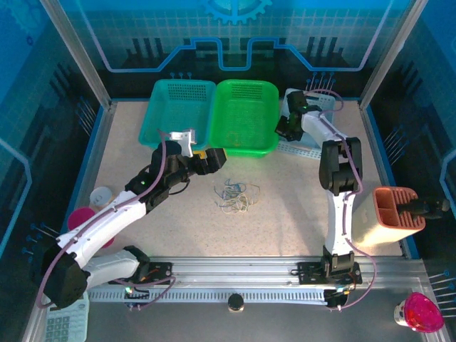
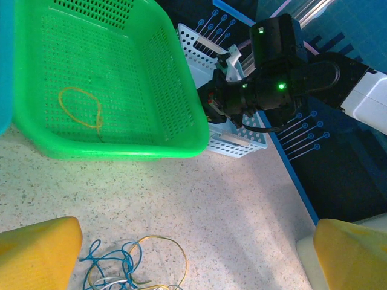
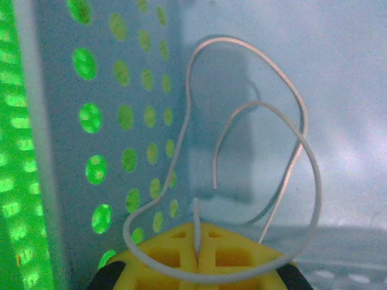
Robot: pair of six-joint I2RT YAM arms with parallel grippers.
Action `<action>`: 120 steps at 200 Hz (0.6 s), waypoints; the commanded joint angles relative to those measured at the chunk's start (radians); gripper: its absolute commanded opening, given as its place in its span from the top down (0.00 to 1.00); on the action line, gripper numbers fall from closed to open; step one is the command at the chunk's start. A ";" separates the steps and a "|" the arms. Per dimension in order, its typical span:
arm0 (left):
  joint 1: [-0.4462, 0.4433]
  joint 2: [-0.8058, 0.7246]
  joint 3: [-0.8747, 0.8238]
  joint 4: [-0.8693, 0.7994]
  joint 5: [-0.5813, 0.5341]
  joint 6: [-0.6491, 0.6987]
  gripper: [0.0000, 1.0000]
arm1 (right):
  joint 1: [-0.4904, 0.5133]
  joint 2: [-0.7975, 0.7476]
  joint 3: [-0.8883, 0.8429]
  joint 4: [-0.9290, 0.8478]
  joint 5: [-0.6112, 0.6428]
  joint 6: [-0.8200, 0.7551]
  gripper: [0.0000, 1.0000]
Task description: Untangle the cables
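Pressed together at the bottom of the right wrist view, the right fingers (image 3: 199, 260) are seen pinching a white cable (image 3: 305, 145). Its thin loops rise in front of a perforated wall, and green shows through the holes. From above, these fingers are found over the white basket (image 1: 313, 146), just right of the green basket (image 1: 246, 114). The right arm (image 1: 335, 164) is stretched forward from its base, with the wrist folded back to the left.

The left fingers (image 1: 214, 161) are spread wide and nothing is held between them. In the left wrist view their yellow tips are seen at the two lower corners. They are held above the counter (image 1: 285, 214), just before the near rim of the green basket. The left arm (image 1: 114, 214) is laid out diagonally from its base.

The clump (image 1: 235, 196) of blue, white and yellowish cables is left on the counter between the arms, near the left fingers. A yellowish loop (image 2: 81, 109) is seen lying inside the green basket.
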 commanded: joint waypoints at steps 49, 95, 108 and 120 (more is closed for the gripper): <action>0.008 -0.035 -0.024 0.011 0.006 -0.014 0.01 | 0.089 -0.020 0.002 0.016 -0.038 -0.009 1.00; 0.009 -0.034 -0.025 0.016 0.009 -0.013 0.01 | 0.012 -0.110 -0.018 -0.009 0.007 -0.013 1.00; 0.009 -0.035 -0.025 0.018 0.010 -0.016 0.01 | -0.013 -0.145 -0.025 -0.009 0.024 -0.014 1.00; 0.009 -0.034 -0.027 0.020 0.011 -0.016 0.01 | -0.030 -0.179 -0.032 -0.009 0.041 -0.018 1.00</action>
